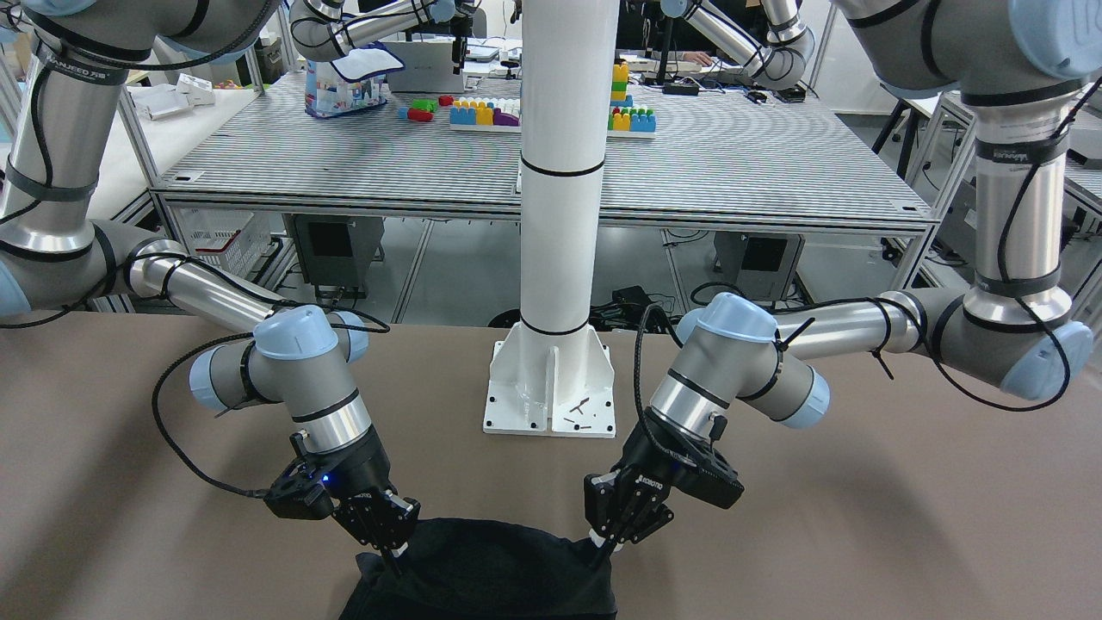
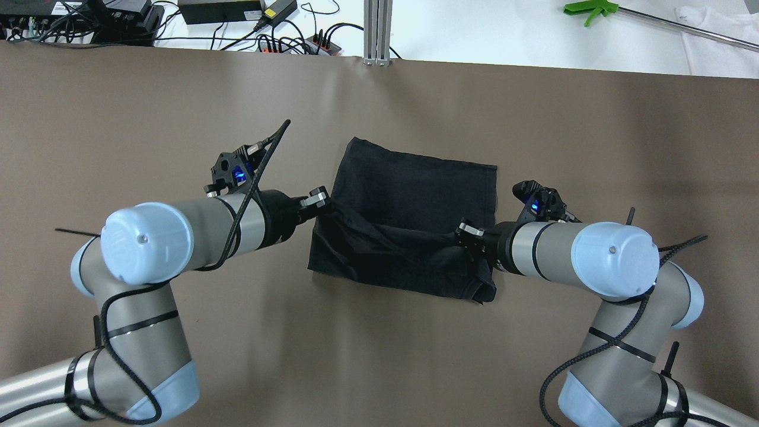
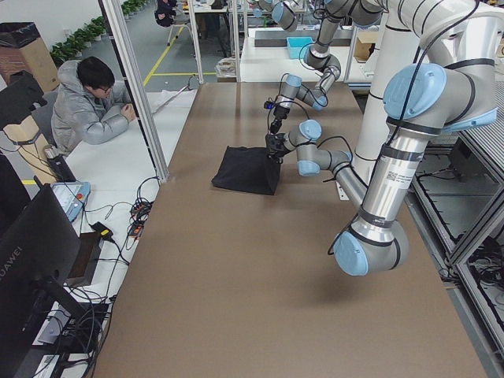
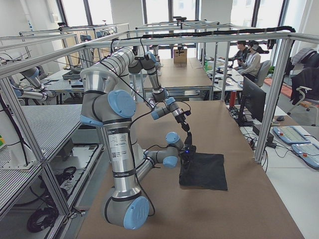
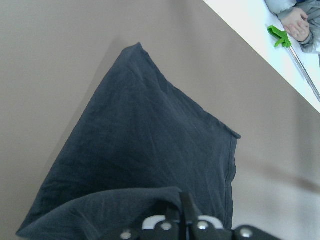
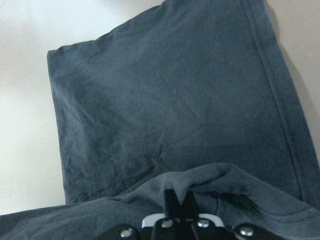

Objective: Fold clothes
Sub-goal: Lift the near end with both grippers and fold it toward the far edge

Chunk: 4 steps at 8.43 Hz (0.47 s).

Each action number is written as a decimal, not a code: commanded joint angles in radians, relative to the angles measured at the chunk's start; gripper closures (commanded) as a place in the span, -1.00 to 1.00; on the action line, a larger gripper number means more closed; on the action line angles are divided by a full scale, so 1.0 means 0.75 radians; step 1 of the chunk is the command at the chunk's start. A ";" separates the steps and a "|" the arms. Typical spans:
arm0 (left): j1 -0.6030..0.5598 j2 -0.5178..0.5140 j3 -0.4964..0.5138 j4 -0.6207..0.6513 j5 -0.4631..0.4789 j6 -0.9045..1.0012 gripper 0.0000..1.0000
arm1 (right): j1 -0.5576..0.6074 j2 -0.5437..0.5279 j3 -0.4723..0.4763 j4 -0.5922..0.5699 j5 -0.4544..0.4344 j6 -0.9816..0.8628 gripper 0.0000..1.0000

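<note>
The clothes (image 2: 409,196), one black, roughly rectangular garment, lie in the middle of the brown table (image 2: 178,107). My left gripper (image 2: 328,204) is shut on the garment's left edge, and my right gripper (image 2: 459,234) is shut on its right edge. Between them the near part of the fabric is raised and bunched into a fold, while the far part lies flat. The left wrist view shows shut fingertips (image 5: 186,210) pinching a fold of the cloth (image 5: 140,135). In the right wrist view the fingertips (image 6: 172,200) likewise pinch the cloth (image 6: 165,100). From the front, the left gripper (image 1: 613,536) and the right gripper (image 1: 392,542) hold the garment (image 1: 491,568).
The robot's white column base (image 1: 551,387) stands behind the garment. Cables and power bricks (image 2: 284,35) and an aluminium post (image 2: 378,29) line the far table edge, with a green-handled tool (image 2: 593,8) beyond. A seated person (image 3: 87,106) is at a side desk.
</note>
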 commanded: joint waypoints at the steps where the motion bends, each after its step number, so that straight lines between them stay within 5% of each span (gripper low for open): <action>1: -0.101 -0.166 0.219 0.000 -0.047 -0.016 1.00 | 0.070 0.067 -0.137 -0.004 -0.012 -0.009 1.00; 4: -0.127 -0.308 0.460 -0.023 -0.043 -0.016 1.00 | 0.081 0.198 -0.316 0.012 -0.051 -0.009 1.00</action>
